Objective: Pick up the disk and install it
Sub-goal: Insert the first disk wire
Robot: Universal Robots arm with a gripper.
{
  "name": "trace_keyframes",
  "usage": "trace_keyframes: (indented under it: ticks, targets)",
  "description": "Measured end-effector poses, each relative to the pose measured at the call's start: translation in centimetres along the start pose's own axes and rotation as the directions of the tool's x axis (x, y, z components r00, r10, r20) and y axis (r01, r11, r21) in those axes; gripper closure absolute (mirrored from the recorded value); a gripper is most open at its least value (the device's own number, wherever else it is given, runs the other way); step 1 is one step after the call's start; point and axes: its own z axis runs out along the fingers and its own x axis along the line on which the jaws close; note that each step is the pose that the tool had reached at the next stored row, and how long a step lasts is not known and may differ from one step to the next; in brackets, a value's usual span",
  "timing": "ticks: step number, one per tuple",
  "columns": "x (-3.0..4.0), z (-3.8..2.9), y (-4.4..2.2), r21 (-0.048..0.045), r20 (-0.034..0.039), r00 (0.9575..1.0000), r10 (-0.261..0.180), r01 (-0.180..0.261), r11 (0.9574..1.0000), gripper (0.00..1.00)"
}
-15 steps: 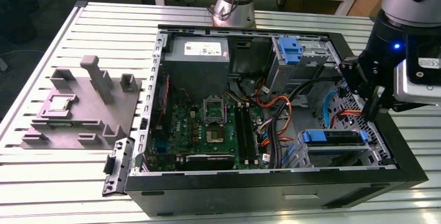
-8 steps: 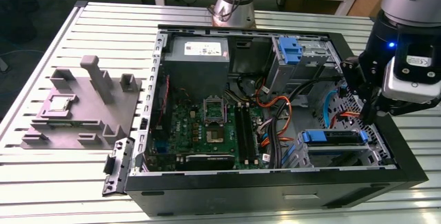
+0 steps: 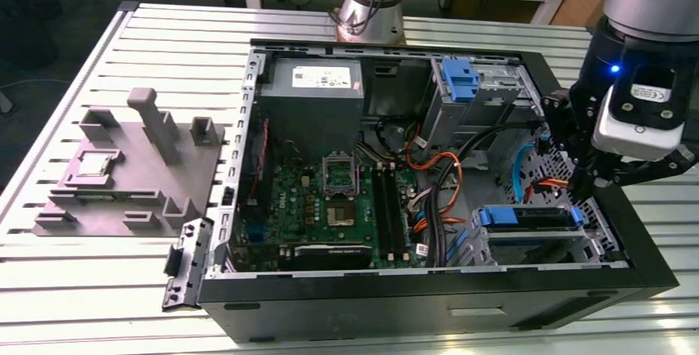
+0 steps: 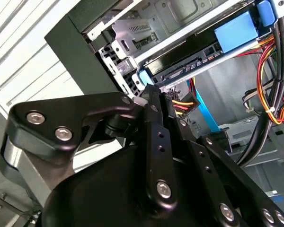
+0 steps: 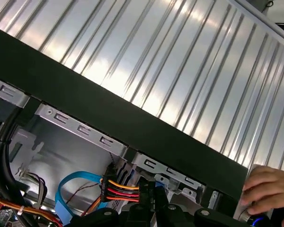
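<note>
black gripper (image 3: 598,177) inside open black computer case (image 3: 437,294), just above blue-framed silver disk (image 3: 532,217); gripper nearly closed; hand (image 5: 270,191) at wrist

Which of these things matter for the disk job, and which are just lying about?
In the job:
tool
disk, blue-framed, in a bay beside the tool
computer case

Just lying about:
grey holder block
small square chip on that block
blue bracket
a person's hand
</note>
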Motion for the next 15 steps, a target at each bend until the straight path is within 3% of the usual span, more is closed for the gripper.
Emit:
trace_keyframes:
  ticks: [6, 10, 15]
  targets:
    - [0.02, 0.02, 0.0, 0.0011, 0.0001, 1.0, 0.005, -0.005, 1.0, 0.83]
    - [0.05, 0.05, 0.0, 0.0175, 0.0061, 0.9977, 0.067, -0.067, 0.9976, 0.83]
    - [0.08, 0.16, -0.01, 0.0383, 0.015, 0.9889, 0.148, -0.148, 0.9882, 0.83]
